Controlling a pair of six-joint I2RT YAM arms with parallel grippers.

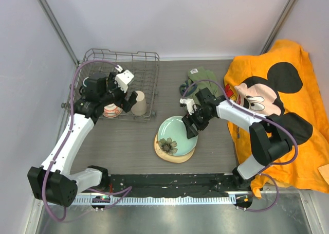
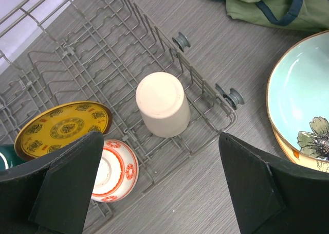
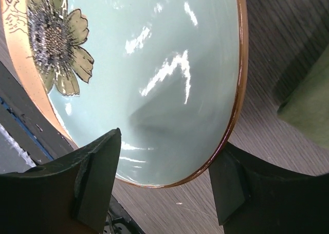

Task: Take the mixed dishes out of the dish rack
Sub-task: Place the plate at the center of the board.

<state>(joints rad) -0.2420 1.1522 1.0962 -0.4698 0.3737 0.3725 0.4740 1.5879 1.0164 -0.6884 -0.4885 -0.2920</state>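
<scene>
The grey wire dish rack (image 1: pixel 145 64) stands at the back left. It holds an upside-down beige cup (image 2: pixel 162 103), a small yellow patterned plate (image 2: pixel 64 126), an upside-down red-and-white bowl (image 2: pixel 113 169) and a dark green mug (image 2: pixel 6 154), mostly cut off. My left gripper (image 2: pixel 160 139) hovers open and empty above the cup and bowl, over the rack (image 1: pixel 122 96). The pale green plate (image 1: pixel 172 132) lies on the cream floral plate (image 1: pixel 175 156) mid-table. My right gripper (image 3: pixel 168 144) is open, its fingers (image 3: pixel 97 177) straddling the green plate's (image 3: pixel 154 64) right rim (image 1: pixel 193 122).
An olive-green cloth (image 1: pixel 203 78) lies behind the plates, near the right arm. A large orange Mickey Mouse cloth (image 1: pixel 280 100) covers the table's right side. The enclosure's walls stand close behind and beside the rack. Bare grey tabletop (image 1: pixel 123 141) lies in front of the rack.
</scene>
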